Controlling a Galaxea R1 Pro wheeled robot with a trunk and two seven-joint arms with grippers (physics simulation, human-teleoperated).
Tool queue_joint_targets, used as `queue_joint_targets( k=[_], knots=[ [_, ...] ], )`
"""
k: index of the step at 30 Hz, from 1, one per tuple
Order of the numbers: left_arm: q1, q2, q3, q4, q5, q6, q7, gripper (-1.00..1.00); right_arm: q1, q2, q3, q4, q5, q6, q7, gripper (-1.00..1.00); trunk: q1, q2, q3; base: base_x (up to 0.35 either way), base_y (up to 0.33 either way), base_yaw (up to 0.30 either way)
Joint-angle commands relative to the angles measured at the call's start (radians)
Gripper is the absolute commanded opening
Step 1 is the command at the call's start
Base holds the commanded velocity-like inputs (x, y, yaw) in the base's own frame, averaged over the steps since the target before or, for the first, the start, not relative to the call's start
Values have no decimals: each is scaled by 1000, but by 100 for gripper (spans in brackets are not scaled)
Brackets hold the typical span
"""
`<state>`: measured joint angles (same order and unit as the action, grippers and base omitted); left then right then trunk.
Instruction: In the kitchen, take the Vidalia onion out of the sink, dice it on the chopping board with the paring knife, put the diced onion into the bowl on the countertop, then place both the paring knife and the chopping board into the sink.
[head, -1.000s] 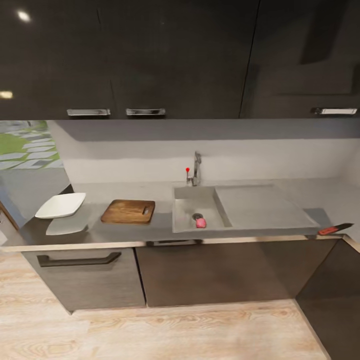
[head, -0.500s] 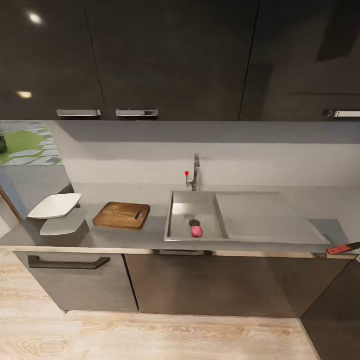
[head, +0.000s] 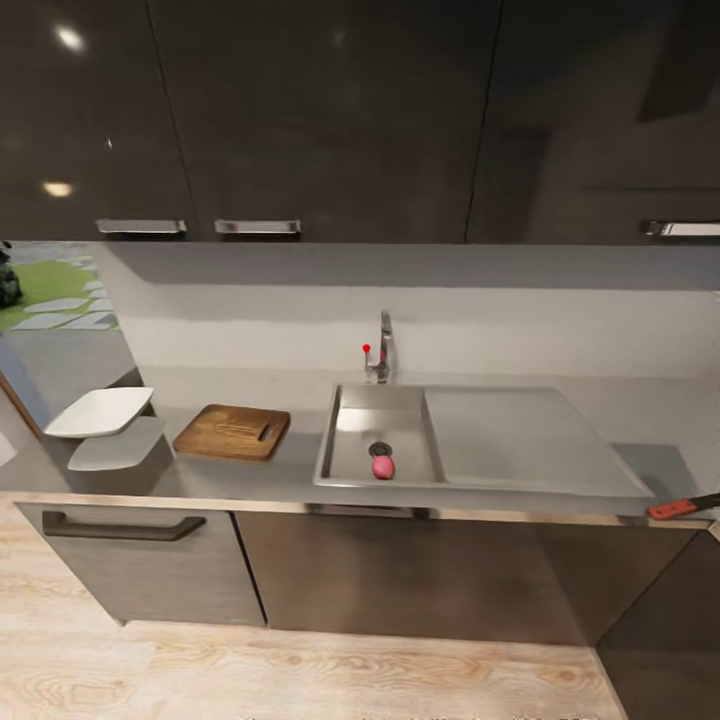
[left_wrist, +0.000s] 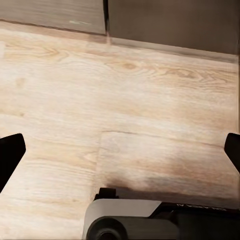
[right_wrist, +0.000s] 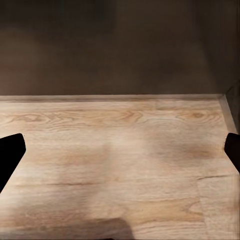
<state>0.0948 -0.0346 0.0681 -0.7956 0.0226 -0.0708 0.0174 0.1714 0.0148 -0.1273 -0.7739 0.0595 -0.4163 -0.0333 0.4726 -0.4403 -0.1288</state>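
Onion (head: 383, 467) in sink (head: 345, 470) by drain; board (head: 232, 432) and bowl (head: 98, 411) on surface; both end effectors (left_wrist: 120, 155) (right_wrist: 120, 155) spread over floor

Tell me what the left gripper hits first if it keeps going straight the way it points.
Most likely the pale wood floor: the open left gripper points down at bare boards, with the dark cabinet base further off. Depth is unclear.
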Motion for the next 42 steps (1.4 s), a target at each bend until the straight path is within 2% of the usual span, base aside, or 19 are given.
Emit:
queue_joint_targets(
  k=[1,10,42],
  knots=[
    [0,-1,1,-1,2,-1,1,100,0,1,-2,-1,6,-1,-3,100,0,-2,-2,-129,-212,0],
    [0,-1,1,1,1,-1,1,100,0,1,-2,-2,6,-4,-3,100,0,-2,-2,-142,-149,0],
    [-1,-2,2,11,2,0,0,100,0,1,-2,-1,8,-4,-3,100,0,-2,3,-3,-3,-14]
  ],
)
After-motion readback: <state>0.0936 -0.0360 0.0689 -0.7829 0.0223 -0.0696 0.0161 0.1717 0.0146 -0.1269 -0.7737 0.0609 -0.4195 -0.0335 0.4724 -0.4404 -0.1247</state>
